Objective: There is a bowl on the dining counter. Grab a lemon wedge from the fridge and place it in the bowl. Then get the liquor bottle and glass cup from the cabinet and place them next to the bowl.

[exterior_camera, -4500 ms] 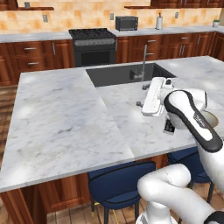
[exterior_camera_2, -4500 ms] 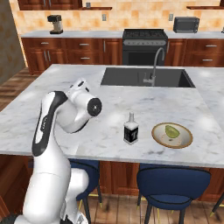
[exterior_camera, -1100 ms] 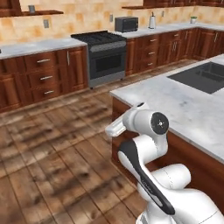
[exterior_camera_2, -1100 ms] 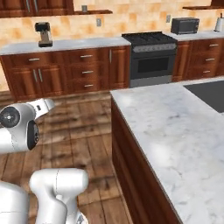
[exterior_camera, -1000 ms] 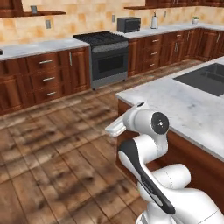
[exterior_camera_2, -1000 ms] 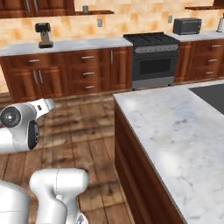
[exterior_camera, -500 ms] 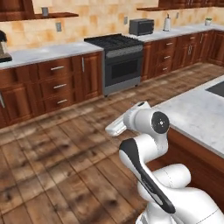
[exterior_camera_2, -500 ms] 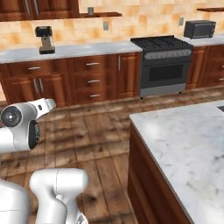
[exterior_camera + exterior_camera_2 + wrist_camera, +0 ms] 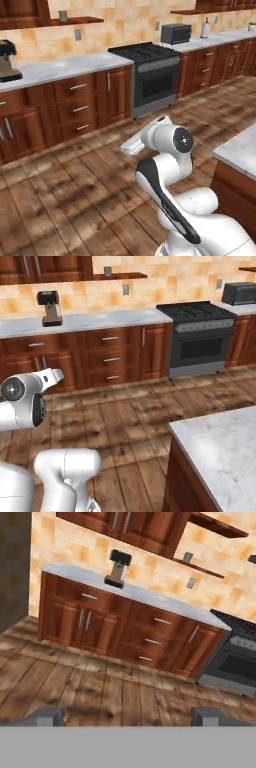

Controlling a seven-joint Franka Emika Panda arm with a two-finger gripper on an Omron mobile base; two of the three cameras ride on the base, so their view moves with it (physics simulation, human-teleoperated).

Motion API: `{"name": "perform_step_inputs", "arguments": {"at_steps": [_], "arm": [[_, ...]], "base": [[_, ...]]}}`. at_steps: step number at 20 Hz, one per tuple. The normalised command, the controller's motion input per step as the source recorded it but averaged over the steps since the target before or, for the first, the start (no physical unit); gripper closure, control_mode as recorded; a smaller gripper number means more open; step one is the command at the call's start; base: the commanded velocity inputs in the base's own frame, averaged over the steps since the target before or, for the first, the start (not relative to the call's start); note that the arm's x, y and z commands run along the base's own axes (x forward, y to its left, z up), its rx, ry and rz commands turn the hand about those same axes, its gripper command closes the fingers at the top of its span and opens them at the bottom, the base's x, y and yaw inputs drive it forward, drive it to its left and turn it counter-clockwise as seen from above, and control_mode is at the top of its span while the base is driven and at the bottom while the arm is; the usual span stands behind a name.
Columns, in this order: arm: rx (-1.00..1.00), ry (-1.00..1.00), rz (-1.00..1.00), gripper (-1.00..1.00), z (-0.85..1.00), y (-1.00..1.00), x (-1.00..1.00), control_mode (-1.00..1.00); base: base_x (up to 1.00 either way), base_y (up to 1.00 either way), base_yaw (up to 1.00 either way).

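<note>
We see the wood floor (image 9: 60, 200) spread wide below us. A long row of brown cabinets (image 9: 100, 356) with a grey counter top stands at 12 o'clock. The black stove (image 9: 152, 75) sits at 1 o'clock in the left base view. The stone dining counter (image 9: 225, 451) shows its corner at 4 o'clock in the right base view. We cannot see the bowl on it here.

The white arm (image 9: 165, 165) is folded up close to its body, with its hand held out over the floor. The gripper (image 9: 127, 716) holds nothing and its two fingertips (image 9: 47, 714) stand far apart.

Half a second ago the stove was more to the left. Our cameras have turned, and the coffee maker (image 9: 49, 306) is now in view.
</note>
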Motion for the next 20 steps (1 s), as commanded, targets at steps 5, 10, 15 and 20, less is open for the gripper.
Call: {"name": "perform_step_inputs", "arguments": {"at_steps": [5, 10, 15, 20], "arm": [[0.00, 0.00, 0.00, -1.00, 0.00, 0.00, 0.00, 1.00], [0.00, 0.00, 0.00, -1.00, 0.00, 0.00, 0.00, 1.00], [0.00, 0.00, 0.00, -1.00, 0.00, 0.00, 0.00, 1.00], [0.00, 0.00, 0.00, -1.00, 0.00, 0.00, 0.00, 1.00]], "base": [[1.00, 0.69, -0.01], [1.00, 0.60, -0.02], [1.00, 0.39, -0.03], [1.00, 0.12, 0.00]]}}
